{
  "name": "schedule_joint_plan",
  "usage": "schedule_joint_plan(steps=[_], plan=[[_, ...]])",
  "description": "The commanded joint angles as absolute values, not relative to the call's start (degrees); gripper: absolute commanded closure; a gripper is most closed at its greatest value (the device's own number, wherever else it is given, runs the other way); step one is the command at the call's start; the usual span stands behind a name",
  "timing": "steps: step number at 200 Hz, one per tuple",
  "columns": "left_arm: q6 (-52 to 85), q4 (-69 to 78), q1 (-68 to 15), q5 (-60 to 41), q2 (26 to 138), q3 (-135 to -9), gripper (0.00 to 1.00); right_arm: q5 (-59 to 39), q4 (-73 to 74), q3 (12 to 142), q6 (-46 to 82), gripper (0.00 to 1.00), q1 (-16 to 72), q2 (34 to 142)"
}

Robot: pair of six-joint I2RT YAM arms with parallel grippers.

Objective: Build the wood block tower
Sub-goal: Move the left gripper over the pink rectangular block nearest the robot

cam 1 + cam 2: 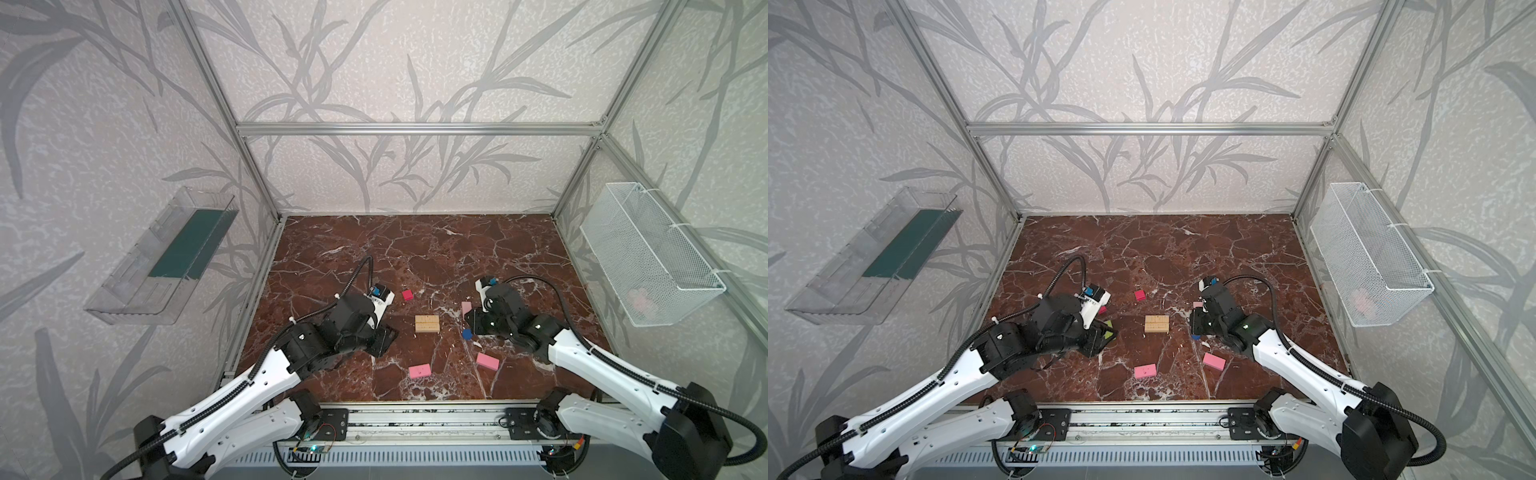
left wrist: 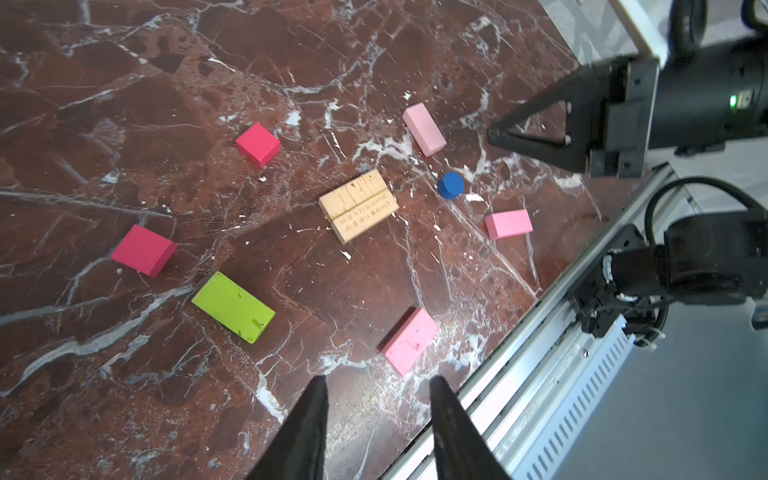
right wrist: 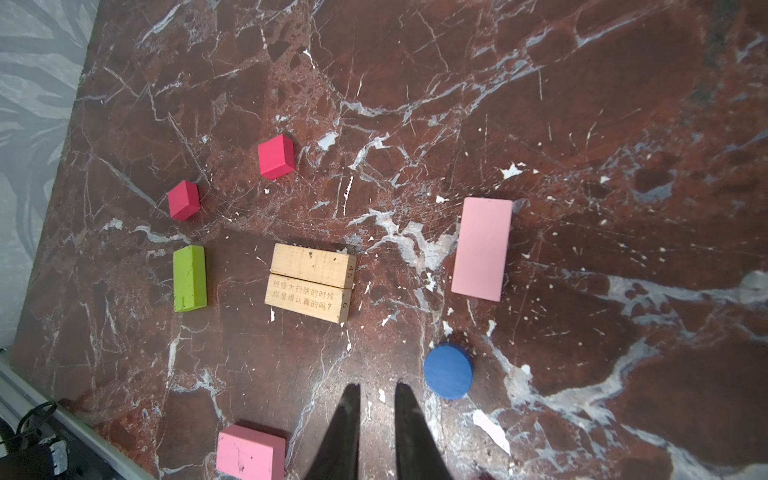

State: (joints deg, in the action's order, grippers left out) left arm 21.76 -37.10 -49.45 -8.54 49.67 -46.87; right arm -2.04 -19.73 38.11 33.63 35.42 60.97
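Two tan bars (image 1: pixel 427 323) (image 3: pixel 311 282) lie flat, side by side and touching, at mid-table with nothing on them. Loose around them are a red cube (image 1: pixel 408 295), a second red cube (image 2: pixel 143 250), a lime-green bar (image 2: pixel 233 307), a blue disc (image 1: pixel 466 333) (image 3: pixel 449 370), a pale pink bar (image 3: pixel 482 248) and two brighter pink bars (image 1: pixel 419 370) (image 1: pixel 487 361). My left gripper (image 2: pixel 378 384) hovers open and empty left of the tan bars, over the green bar. My right gripper (image 3: pixel 377 390) hangs beside the blue disc, its jaws a little apart and empty.
A white wire basket (image 1: pixel 652 257) hangs on the right wall and a clear plastic tray (image 1: pixel 162 257) on the left wall. An aluminium rail (image 1: pixel 415 419) runs along the table's front edge. Frame posts stand at the back corners.
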Motion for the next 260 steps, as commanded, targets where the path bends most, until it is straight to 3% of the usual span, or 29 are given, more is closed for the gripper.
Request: schedule_joint_plan(steps=[1, 106, 260], plan=[[19.15, -38.87, -52.80, -7.24, 49.75, -46.12, 0.56, -2.13, -22.91, 40.35, 32.16, 0.78, 34.76, 58.15], [11.45, -40.24, -69.35, -1.77, 69.51, -50.78, 0.47, -1.30, -26.77, 37.73, 31.55, 0.70, 32.10, 50.07], [4.60, -36.46, -69.72, 2.05, 90.12, -56.36, 0.32, 4.11, -31.72, 36.42, 31.04, 0.64, 31.30, 36.49]])
